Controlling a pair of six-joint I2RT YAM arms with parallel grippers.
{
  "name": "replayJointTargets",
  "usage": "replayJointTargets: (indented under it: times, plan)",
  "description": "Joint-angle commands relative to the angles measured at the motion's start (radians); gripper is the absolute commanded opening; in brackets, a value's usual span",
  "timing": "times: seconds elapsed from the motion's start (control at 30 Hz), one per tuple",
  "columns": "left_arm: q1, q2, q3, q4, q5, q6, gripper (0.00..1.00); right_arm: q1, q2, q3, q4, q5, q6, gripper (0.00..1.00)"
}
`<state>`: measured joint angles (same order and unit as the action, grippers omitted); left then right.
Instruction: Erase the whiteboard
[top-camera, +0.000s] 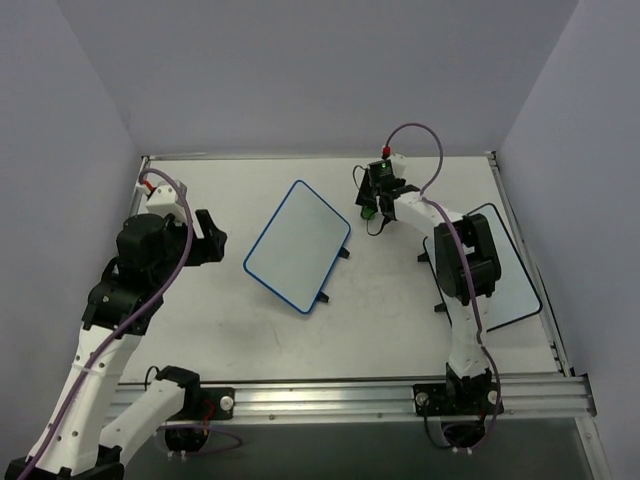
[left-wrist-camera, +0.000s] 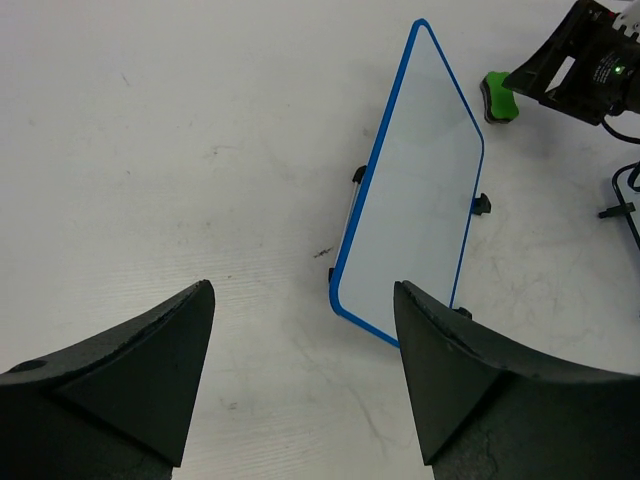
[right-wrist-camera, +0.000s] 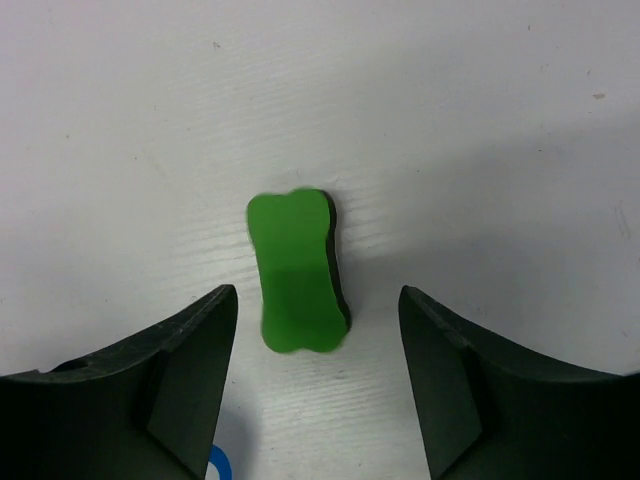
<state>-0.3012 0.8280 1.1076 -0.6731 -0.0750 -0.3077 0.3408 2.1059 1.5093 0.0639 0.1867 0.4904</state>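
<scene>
The whiteboard (top-camera: 297, 246), white with a thin blue frame and small black feet, lies tilted in the middle of the table. Its face shows no writing in the top view or the left wrist view (left-wrist-camera: 415, 190). A green eraser (right-wrist-camera: 297, 270) with a dark underside lies on the table just right of the board's far corner. My right gripper (right-wrist-camera: 316, 292) is open above it, with the eraser's near end between the fingers and touching neither. The eraser also shows in the top view (top-camera: 368, 212). My left gripper (left-wrist-camera: 302, 290) is open and empty, left of the board.
A black-framed white board (top-camera: 505, 265) lies at the right edge under the right arm. A blue corner of the whiteboard's frame (right-wrist-camera: 218, 465) shows beside my right gripper's left finger. Grey walls enclose the table on three sides.
</scene>
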Motion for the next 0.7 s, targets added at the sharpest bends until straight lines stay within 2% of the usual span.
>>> replayJointTargets:
  times: [0.0,0.17,0.33,0.37,0.4,0.47,0.63,0.67]
  plan:
    - [0.011,-0.017,-0.005,0.0,-0.005,0.019,0.81,0.003,0.023,0.049,-0.05,0.0,-0.021,0.62]
    - [0.036,-0.018,-0.011,0.006,0.023,0.019,0.81,0.007,0.0,0.031,-0.032,0.002,-0.013,0.76]
    - [0.063,-0.021,-0.02,0.02,0.06,0.018,0.81,0.03,-0.119,-0.026,-0.01,0.022,-0.021,0.83]
    - [0.069,-0.023,-0.022,0.023,0.067,0.018,0.81,0.044,-0.15,-0.062,-0.003,0.026,-0.024,0.94]
    - [0.074,-0.023,-0.022,0.021,0.07,0.016,0.81,0.05,-0.211,-0.083,0.007,0.036,-0.026,1.0]
    - [0.077,-0.024,-0.023,0.023,0.075,0.012,0.81,0.064,-0.282,-0.127,0.02,0.043,-0.024,1.0]
    - [0.097,-0.032,-0.028,0.037,0.116,0.005,0.81,0.119,-0.596,-0.339,0.08,0.043,-0.021,1.0]
    - [0.1,-0.03,-0.028,0.038,0.121,0.007,0.81,0.147,-0.7,-0.404,0.089,0.046,-0.026,1.0]
